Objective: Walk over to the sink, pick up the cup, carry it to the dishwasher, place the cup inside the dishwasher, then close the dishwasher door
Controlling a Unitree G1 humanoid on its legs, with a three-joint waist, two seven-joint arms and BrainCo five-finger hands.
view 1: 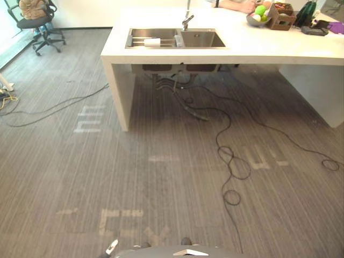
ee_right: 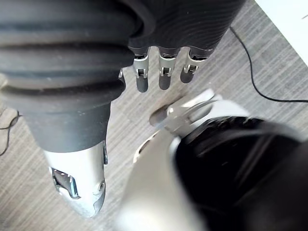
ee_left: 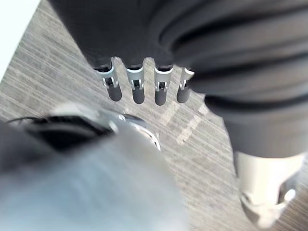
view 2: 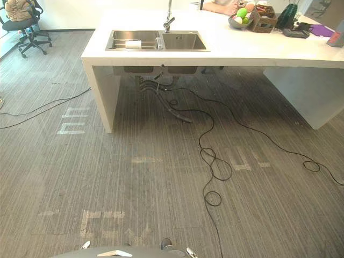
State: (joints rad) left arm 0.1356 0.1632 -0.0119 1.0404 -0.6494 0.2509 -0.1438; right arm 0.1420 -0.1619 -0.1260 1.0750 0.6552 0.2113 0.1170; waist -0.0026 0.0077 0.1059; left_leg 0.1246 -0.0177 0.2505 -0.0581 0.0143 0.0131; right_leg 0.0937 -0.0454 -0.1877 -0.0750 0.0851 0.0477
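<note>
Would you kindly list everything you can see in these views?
Counter: one, white, ahead.
Sink: one, steel, in the counter.
Cup: one, white, lying in the left basin.
Tap: one, silver, behind the sink.
Bowl: one, grey, counter's right end.
Fruit: several, green and pale, in the bowl.
Box: one, brown, beside the bowl.
Chair: one, black, far left.
Person's arm: one, counter's far edge.
Left hand: one, silver, open, above floor.
Right hand: one, silver, open, above floor.

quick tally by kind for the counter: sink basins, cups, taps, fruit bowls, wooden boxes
sink basins: 2
cup: 1
tap: 1
fruit bowl: 1
wooden box: 1
total: 6
</note>
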